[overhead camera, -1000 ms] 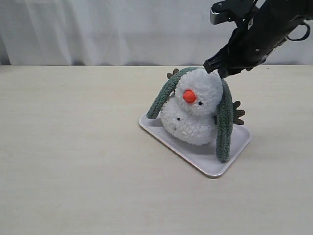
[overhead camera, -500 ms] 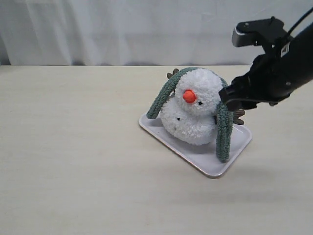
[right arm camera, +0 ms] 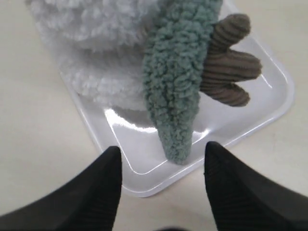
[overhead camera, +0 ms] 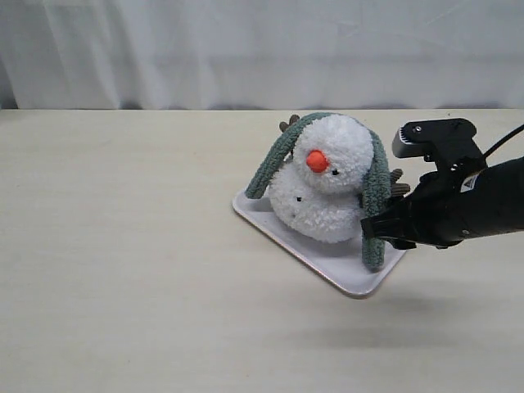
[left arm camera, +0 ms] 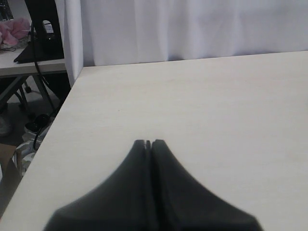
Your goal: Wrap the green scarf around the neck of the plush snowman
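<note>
The plush snowman (overhead camera: 323, 184) sits on a white tray (overhead camera: 344, 274), orange nose facing front. The green scarf (overhead camera: 375, 196) is draped over the back of its head, one end hanging down each side. Its right end (right arm camera: 177, 86) dangles onto the tray (right arm camera: 262, 103) beside a brown twig arm (right arm camera: 226, 67). My right gripper (right arm camera: 162, 149) is open, low beside the tray, its jaws spread just short of that hanging scarf end, holding nothing. My left gripper (left arm camera: 148, 142) is shut and empty over bare table, far from the snowman and out of the exterior view.
The table's edge (left arm camera: 62, 110) runs beside the left gripper, with clutter and cables beyond it. A white curtain (overhead camera: 246, 49) backs the table. Bare tabletop (overhead camera: 123, 246) spreads left of the tray.
My right arm has come down from above the snowman's head to the right of the tray, level with the hanging scarf end. Snowman and scarf have not moved.
</note>
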`<action>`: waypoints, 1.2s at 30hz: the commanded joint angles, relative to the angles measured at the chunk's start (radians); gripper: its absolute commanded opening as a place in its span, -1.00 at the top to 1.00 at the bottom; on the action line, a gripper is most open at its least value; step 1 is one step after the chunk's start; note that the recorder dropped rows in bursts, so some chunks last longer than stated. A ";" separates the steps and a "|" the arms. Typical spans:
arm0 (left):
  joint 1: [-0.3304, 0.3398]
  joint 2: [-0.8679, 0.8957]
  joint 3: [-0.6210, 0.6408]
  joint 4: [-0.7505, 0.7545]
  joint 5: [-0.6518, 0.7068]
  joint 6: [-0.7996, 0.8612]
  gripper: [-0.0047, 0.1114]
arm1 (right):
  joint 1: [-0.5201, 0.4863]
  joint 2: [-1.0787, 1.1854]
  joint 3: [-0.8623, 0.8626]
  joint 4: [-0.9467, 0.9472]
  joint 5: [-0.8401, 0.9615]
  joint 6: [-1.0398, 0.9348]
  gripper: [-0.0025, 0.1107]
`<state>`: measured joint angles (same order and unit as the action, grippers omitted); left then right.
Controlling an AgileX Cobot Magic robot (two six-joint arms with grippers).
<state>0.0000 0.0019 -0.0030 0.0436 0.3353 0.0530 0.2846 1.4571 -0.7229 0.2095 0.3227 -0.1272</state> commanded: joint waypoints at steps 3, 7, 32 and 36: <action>-0.001 -0.002 0.003 -0.002 -0.012 -0.002 0.92 | -0.004 0.074 0.016 0.010 -0.101 -0.019 0.07; -0.001 -0.002 0.003 -0.002 -0.012 -0.002 0.92 | -0.004 0.134 0.016 0.010 -0.166 -0.022 0.07; -0.001 -0.002 0.003 -0.002 -0.012 -0.002 0.92 | -0.002 0.079 -0.079 0.046 0.003 -0.041 0.88; -0.001 -0.002 0.003 -0.002 -0.012 -0.002 0.92 | -0.002 0.072 -0.163 0.127 0.153 -0.054 0.88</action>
<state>0.0000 0.0019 -0.0030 0.0436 0.3353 0.0530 0.2846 1.5367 -0.8431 0.2965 0.3977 -0.1642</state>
